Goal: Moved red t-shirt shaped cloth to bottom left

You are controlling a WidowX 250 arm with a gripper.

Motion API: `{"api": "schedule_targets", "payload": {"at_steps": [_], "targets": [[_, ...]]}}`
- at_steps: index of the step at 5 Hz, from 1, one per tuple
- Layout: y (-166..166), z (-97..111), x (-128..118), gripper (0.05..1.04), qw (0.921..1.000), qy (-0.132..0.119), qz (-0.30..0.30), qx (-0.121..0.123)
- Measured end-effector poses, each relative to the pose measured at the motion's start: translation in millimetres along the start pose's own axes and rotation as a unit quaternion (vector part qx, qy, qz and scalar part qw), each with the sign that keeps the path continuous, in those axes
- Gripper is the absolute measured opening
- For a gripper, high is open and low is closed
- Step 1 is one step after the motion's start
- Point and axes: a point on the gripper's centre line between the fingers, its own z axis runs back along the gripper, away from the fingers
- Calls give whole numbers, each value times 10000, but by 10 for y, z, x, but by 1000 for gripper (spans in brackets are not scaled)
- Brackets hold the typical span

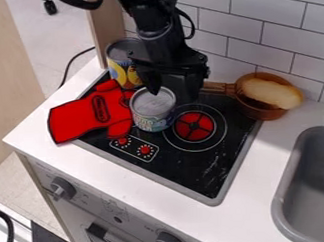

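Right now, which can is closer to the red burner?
The front can, just beside the burner; the yellow-labelled can stands farther back.

Passage: low lane along the worktop [250, 182], between stovetop [203, 166] and sink [277, 204]. Obstacles: upright can [153, 119] just beside the red cloth [76, 119]; yellow-labelled can [126, 75] behind — brown pan [256, 110] at back right, its handle reaching inward. Tiled wall [282, 36] bounds the rear.

Camera: high | slants down | faces stovetop [193, 169] | mid-range (tiles [278, 31] behind)
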Motion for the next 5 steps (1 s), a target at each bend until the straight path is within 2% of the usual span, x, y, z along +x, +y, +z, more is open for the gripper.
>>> {"api": "schedule_targets", "payload": {"at_steps": [1,2,3,4,5], "targets": [[9,-71,-71,996,9999,167,21,4],[56,-41,-182,996,9992,399,-36,-16],[107,69,-203,996,9993,357,-74,-111],[289,79,-244,996,9991,398,-130,-62],[578,60,-296,996,9991,319,-105,262]]}}
